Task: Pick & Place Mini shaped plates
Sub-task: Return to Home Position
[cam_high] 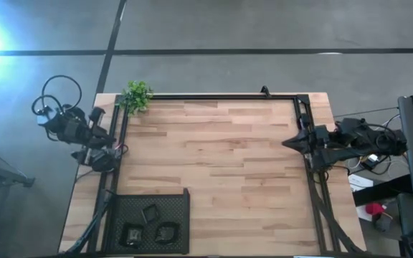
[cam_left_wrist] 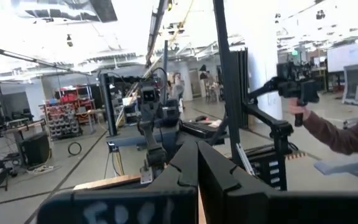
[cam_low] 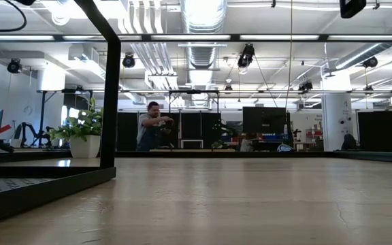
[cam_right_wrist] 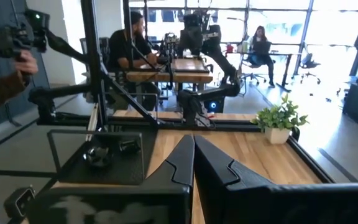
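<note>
Three small dark mini shaped plates (cam_high: 150,213), (cam_high: 133,233), (cam_high: 166,232) lie in a black mesh tray (cam_high: 181,204) at the table's near left corner. The right wrist view shows the tray (cam_right_wrist: 61,146) with plates (cam_right_wrist: 98,155) in it. My left gripper (cam_high: 112,152) is shut and held above the table's left edge, pointing across the table; its fingers meet in its wrist view (cam_left_wrist: 197,158). My right gripper (cam_high: 287,143) is shut above the right edge, pointing level toward the left (cam_right_wrist: 193,146). Neither holds anything. The low view shows no gripper.
A small green plant (cam_high: 136,95) stands at the far left corner. A black frame (cam_high: 214,96) runs along the far, left and right edges. A person's hand with a device shows beyond the table (cam_left_wrist: 300,109). Bare wood (cam_high: 214,158) fills the middle.
</note>
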`<state>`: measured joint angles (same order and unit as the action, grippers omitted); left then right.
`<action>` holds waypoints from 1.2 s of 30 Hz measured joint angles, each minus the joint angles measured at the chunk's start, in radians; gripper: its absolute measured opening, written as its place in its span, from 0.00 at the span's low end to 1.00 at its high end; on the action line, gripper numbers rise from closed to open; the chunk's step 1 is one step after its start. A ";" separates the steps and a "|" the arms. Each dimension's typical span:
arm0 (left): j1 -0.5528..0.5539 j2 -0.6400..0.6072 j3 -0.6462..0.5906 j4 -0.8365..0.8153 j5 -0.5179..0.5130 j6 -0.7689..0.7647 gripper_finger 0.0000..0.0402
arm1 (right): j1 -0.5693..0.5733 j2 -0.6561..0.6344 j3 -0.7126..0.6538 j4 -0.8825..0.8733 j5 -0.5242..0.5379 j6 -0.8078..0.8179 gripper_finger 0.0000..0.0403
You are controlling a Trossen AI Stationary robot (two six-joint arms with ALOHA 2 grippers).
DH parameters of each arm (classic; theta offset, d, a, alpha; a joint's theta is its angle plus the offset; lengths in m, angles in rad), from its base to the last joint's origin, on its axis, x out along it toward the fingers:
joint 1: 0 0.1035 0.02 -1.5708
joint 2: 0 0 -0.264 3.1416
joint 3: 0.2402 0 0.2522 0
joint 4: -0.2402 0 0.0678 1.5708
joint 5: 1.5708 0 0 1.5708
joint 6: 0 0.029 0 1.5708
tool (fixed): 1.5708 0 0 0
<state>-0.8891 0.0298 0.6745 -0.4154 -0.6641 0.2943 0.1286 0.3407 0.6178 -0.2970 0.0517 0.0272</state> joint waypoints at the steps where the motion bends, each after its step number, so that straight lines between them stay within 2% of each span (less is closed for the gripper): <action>1: 0.000 -0.012 -0.006 -0.001 0.001 0.001 0.00 | 0.000 -0.014 -0.007 -0.001 0.000 0.000 0.02; 26: 0.000 -0.026 -0.060 -0.004 0.002 0.022 0.00 | 0.000 -0.340 -0.185 0.027 0.002 0.071 0.02; 36: 0.000 -0.027 -0.188 0.094 0.002 0.017 0.00 | 0.000 -0.332 -0.226 0.081 0.002 0.074 0.02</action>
<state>-0.8895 0.0029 0.4869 -0.3213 -0.6617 0.3110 0.1287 0.0085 0.3914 -0.2165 0.0536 0.1015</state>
